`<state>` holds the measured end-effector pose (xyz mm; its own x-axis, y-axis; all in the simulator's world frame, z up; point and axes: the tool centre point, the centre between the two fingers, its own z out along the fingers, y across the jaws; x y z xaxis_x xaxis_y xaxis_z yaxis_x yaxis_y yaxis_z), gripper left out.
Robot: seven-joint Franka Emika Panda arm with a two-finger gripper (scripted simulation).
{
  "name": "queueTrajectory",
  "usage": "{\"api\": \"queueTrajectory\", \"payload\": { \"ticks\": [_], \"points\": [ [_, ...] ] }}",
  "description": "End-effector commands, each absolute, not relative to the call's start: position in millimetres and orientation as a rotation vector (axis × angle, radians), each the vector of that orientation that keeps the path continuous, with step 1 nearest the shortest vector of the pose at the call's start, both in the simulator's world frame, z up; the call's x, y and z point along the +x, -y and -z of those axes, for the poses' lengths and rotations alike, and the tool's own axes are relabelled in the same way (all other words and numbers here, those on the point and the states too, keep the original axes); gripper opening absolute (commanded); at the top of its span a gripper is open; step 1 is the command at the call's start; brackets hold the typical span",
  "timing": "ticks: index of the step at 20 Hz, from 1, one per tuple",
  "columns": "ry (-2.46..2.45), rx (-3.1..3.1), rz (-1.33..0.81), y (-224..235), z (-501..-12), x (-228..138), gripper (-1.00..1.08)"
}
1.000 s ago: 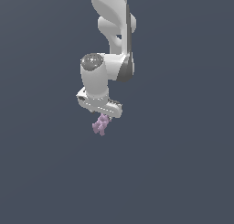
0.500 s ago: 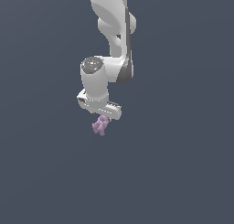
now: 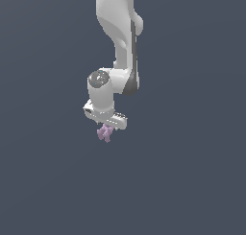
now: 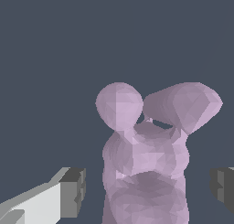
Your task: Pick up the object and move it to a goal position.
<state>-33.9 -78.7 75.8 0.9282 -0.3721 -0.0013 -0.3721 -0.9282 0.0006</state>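
Resting just under the tool (image 3: 106, 126), the object (image 3: 104, 133) shows as a pale lilac bunch of rounded lobes at about 6 o'clock from the wrist in the exterior view. In the wrist view the object (image 4: 146, 159) fills the middle, and the two dark pads (image 4: 74, 192) stand to either side with visible gaps between them and the lobes, so I cannot tell whether the tool is clenched on it or merely straddling it; any contact may sit out of view, closer to the camera. That uncertainty is the main risk: if the hold is only on a narrow lobe or a curved flank, the smooth lumpy shape could twist or slip out during a quick swing or a sudden stop. A tilted piece could also be released off the intended spot. Room for moving looks generous: the surroundings are one uniform dark grey field, with no edge, wall or other item at any clock direction from the arm, and no tabletop rim can be made out. No goal marker shows either, so the direction of travel cannot be judged from here.
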Motion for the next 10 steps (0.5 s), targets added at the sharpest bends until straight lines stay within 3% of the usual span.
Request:
{"api": "queueTrajectory", "payload": {
  "ticks": [1, 2, 10],
  "points": [
    [0.596, 3.084, 0.000, 78.8, -73.7, -33.0, 1.00],
    [0.596, 3.084, 0.000, 78.8, -73.7, -33.0, -1.00],
    [0.596, 3.084, 0.000, 78.8, -73.7, -33.0, -1.00]
  ]
}}
